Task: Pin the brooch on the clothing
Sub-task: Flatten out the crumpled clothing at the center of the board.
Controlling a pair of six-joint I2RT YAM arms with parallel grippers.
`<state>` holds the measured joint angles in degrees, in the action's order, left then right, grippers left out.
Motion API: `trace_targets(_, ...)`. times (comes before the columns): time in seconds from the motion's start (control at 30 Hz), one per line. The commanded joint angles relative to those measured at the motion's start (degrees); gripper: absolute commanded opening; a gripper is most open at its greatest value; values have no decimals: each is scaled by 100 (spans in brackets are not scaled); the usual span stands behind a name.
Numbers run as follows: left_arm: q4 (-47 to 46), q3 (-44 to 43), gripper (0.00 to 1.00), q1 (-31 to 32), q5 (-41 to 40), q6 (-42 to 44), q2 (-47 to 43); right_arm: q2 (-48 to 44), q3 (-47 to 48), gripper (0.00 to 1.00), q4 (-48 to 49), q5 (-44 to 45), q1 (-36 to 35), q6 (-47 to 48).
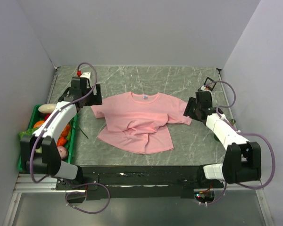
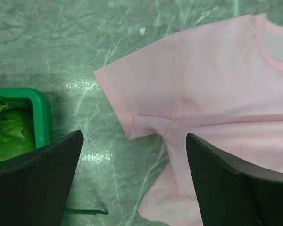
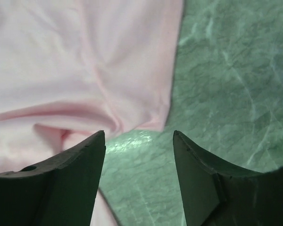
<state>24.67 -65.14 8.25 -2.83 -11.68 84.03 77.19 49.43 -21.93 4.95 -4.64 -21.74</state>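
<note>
- Clothing (image 1: 139, 123) lies spread out in the middle of the green marbled surface (image 1: 193, 80). Its neck opening points toward the far wall, the white neck label (image 1: 145, 96) shows, and we see creases across its lower half.
- We find the left end effector (image 1: 95, 96) at the sleeve on the left arm's side. From the left wrist, its dark fingers (image 2: 47, 179) stand wide apart. It is released and grasps nothing, with the sleeve hem and bare surface below the gap.
- We find the right end effector (image 1: 187, 111) at the opposite sleeve. From the right wrist, its fingers (image 3: 66, 179) are also spread and released, with the sleeve edge and surface beneath. We cannot tell whether the tips touch the fabric.
- We see a green basket (image 2: 40, 113) beside the left arm, apart from the shirt, with leafy greens (image 2: 7, 132) inside.
- We cannot pick out the brooch in any view.
</note>
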Motion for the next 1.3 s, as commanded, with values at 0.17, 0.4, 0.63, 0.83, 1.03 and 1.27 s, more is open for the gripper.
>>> trace_targets(0.17, -68, 827, 96, 915, -52, -702, -1336, -916, -469, 64, -698, -231, -1249, -295)
trace_targets(0.4, 39, 1908, 96, 1047, 239, -1591, -2004, -1075, -935, 60, -725, -451, -1908, -647)
trace_targets(0.63, 267, 2129, 99, 1073, -260, -1873, -1627, -767, -1234, 56, -672, -196, -2514, -998)
trace_targets(0.83, 162, 2269, 91, 1073, -149, -1917, -1407, -503, -1348, 53, -593, -117, -2936, -1218)
trace_targets(1.03, 223, 2190, 86, 1073, -156, -1899, -880, -240, -1401, 53, -610, -3, -3200, -1403)
trace_targets(1.27, 197, 2155, 82, 1073, -69, -1890, -432, -274, -1427, 54, -760, 208, -3253, -1474)
